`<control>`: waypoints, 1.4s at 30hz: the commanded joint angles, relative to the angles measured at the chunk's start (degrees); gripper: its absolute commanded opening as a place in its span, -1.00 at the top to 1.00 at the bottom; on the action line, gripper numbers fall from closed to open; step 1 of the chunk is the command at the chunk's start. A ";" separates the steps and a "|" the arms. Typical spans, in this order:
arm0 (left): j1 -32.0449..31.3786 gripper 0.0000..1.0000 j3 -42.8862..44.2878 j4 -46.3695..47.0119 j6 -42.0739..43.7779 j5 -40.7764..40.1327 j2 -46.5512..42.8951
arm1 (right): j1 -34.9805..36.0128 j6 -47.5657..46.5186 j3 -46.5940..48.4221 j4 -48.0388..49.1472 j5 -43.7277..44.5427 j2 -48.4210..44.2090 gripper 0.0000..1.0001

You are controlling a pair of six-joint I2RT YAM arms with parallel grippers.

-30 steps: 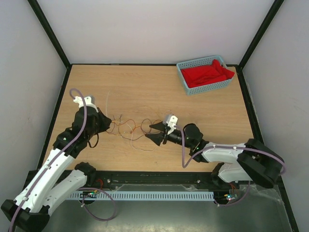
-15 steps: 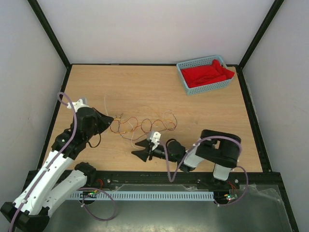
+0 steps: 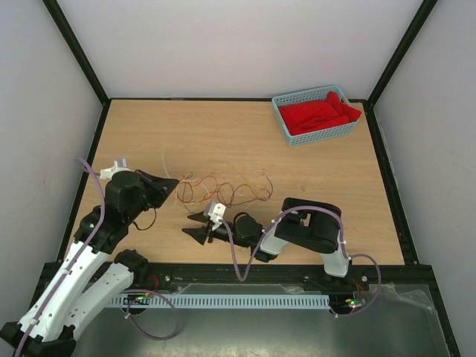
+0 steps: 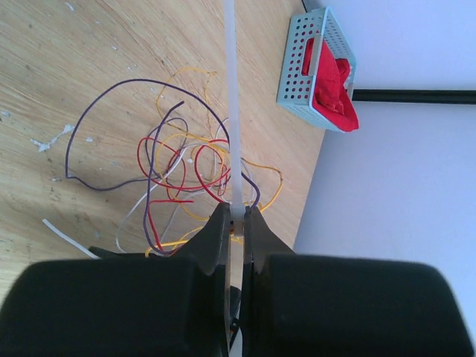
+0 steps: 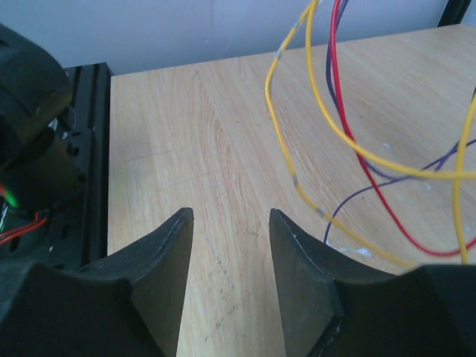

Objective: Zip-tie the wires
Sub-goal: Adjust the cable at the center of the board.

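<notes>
Left fingers [image 4: 218, 234] clamp the zip tie [image 4: 233, 111] by 1 end, likely to thread it round the wires [image 3: 223, 190]. These are loose, partly raised off the table [image 3: 312, 178]. Right fingers [image 5: 165, 256], apart and empty, hover beside them.

No text, label, brand or number is legible anywhere on the wooden table [image 3: 223, 134]. The blue basket [image 3: 323, 134] at the table's far right corner shows no readable marking either.

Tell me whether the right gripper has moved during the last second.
Yes. In the top view the right gripper has gone left and toward the bottom of the picture, ending farther from the blue basket.
</notes>
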 commanded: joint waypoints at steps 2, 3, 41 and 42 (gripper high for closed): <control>0.01 1.00 -1.13 3.05 -4.53 1.41 -0.46 | 0.54 -1.14 5.13 16.52 1.88 2.58 -0.11; -0.01 1.00 -1.22 3.33 -4.54 1.57 -0.34 | 0.55 -1.28 5.86 16.58 2.46 3.35 -0.13; -1.30 1.00 -7.31 9.72 -8.32 -0.67 -1.73 | 0.30 -1.53 14.28 16.56 13.82 3.49 -0.31; -1.28 1.00 -7.34 9.73 -8.40 -0.68 -1.82 | 0.34 -1.44 14.45 16.59 13.99 3.54 -0.29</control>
